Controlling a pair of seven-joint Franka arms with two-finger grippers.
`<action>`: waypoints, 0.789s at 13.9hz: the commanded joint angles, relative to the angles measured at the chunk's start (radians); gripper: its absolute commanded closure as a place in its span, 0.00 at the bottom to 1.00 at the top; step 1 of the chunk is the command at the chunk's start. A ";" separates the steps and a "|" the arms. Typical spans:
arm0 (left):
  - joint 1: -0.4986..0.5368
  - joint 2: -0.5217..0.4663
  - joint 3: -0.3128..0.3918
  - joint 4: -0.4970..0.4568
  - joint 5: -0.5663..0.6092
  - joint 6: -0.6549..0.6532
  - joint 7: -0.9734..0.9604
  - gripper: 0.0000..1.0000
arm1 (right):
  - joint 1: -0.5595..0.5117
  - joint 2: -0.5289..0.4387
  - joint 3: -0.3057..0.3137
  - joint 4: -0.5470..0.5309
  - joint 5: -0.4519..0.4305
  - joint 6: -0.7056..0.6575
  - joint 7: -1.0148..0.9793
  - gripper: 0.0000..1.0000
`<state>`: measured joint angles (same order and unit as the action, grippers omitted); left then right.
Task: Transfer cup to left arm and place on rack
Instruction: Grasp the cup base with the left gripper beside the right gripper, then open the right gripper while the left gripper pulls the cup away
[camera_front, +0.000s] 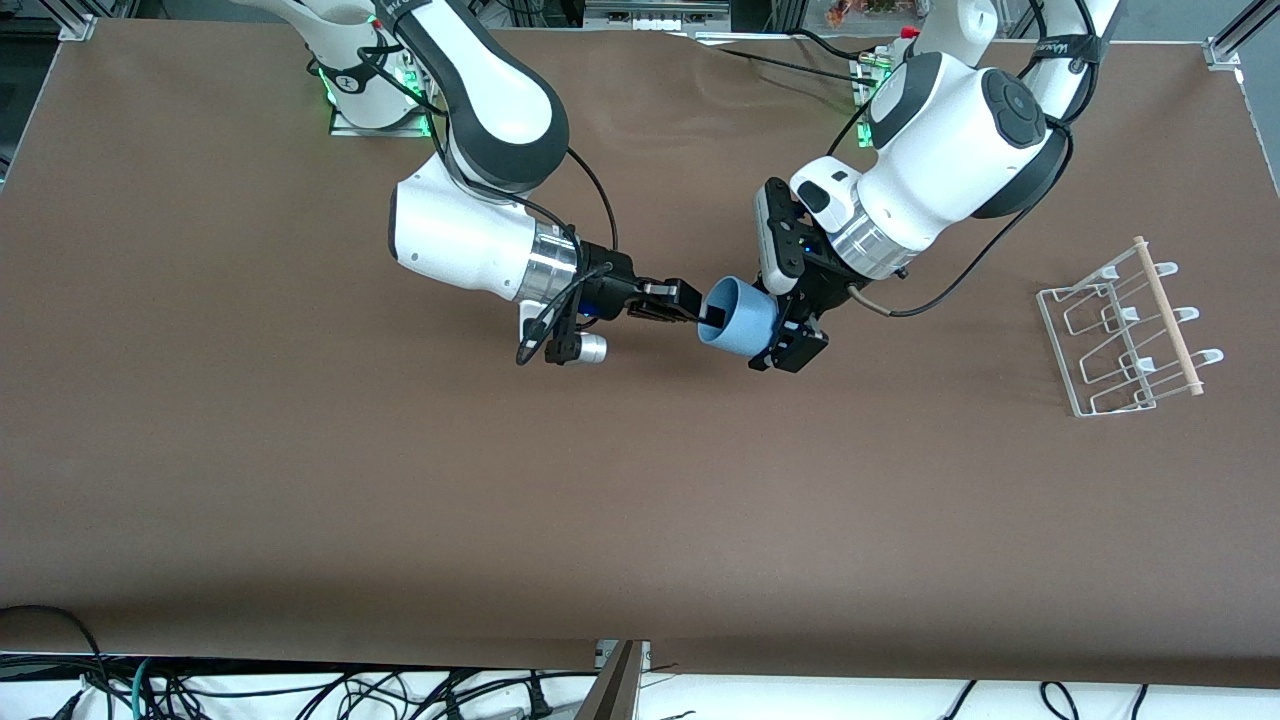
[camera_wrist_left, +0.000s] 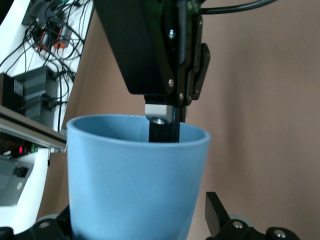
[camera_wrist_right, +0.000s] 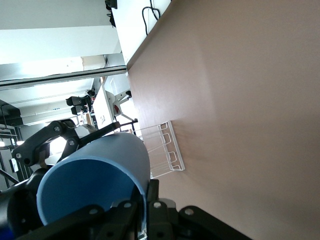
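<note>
The light blue cup (camera_front: 740, 318) is in the air over the middle of the table, lying sideways with its mouth toward the right arm. My right gripper (camera_front: 700, 310) is shut on the cup's rim, with one finger inside the mouth and one outside; the right wrist view shows this pinch (camera_wrist_right: 152, 195) on the cup wall (camera_wrist_right: 95, 185). My left gripper (camera_front: 775, 325) straddles the cup's body near its base. It is open, and in the left wrist view one finger (camera_wrist_left: 215, 212) stands clear of the cup (camera_wrist_left: 135, 180). The white wire rack (camera_front: 1120, 335) stands at the left arm's end of the table.
The rack's wooden dowel (camera_front: 1168, 315) runs along its outer side. The rack also shows in the right wrist view (camera_wrist_right: 162, 150). The brown table (camera_front: 640, 500) is bare around both grippers. Cables hang below its near edge.
</note>
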<state>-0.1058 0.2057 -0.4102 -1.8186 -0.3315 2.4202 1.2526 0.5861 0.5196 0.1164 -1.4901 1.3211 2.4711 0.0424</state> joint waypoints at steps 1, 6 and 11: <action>-0.008 -0.003 -0.012 -0.008 0.063 0.007 -0.073 0.29 | 0.011 0.010 0.002 0.034 0.026 0.015 0.005 1.00; -0.006 0.001 -0.012 -0.008 0.063 0.000 -0.113 1.00 | 0.011 0.010 0.002 0.034 0.026 0.015 0.005 1.00; 0.018 -0.015 0.002 0.004 0.066 -0.096 -0.105 1.00 | 0.014 0.002 -0.001 0.036 0.011 0.017 -0.018 0.01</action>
<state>-0.1047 0.2047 -0.4104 -1.8149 -0.2806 2.4013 1.1709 0.5904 0.5207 0.1159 -1.4893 1.3212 2.4701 0.0483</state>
